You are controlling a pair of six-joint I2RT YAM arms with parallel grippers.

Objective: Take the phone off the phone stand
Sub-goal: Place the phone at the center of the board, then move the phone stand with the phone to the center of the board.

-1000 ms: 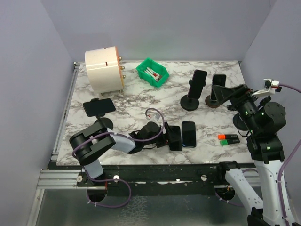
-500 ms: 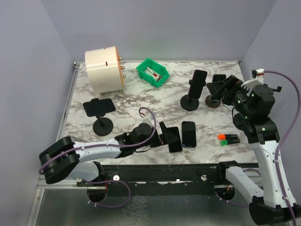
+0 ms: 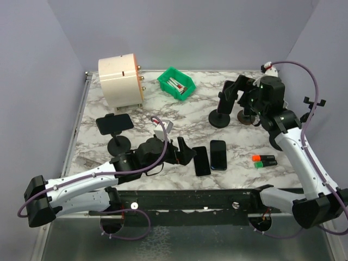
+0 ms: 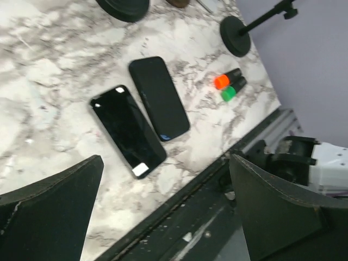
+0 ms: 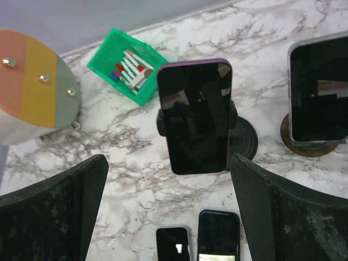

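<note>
Looking down from above, the right hand (image 3: 242, 93) hangs wide open and empty just beside the phone (image 3: 230, 90). The phone stands upright, long axis vertical, clipped in its stand (image 3: 219, 118) toward the far right of the marble surface (image 3: 163, 111). The left hand (image 3: 185, 152), equally spread and empty, hovers near the front edge beside two loose phones (image 3: 210, 157) lying flat. It is well apart from that stand, so the right arm is plainly the nearer one. A sideways phone (image 3: 115, 123) on another stand waits at the left. From the left wrist, only the two flat phones, a pair of markers (image 4: 228, 87) and the surface's near edge show between its parted fingers (image 4: 49, 206); nothing is held. From the right wrist, the purple-edged phone stands dead ahead, screen facing the camera and centred between the two fingers (image 5: 54, 212), with its clamp gripping both long sides. I judge the hand need only advance and close across the phone's narrow width, then lift upward along the long axis. Room is tight on the right, where a second propped phone (image 5: 318, 95) stands near; the green bin (image 5: 128, 68) lies farther off to the left, and bare marble opens toward the front.
</note>
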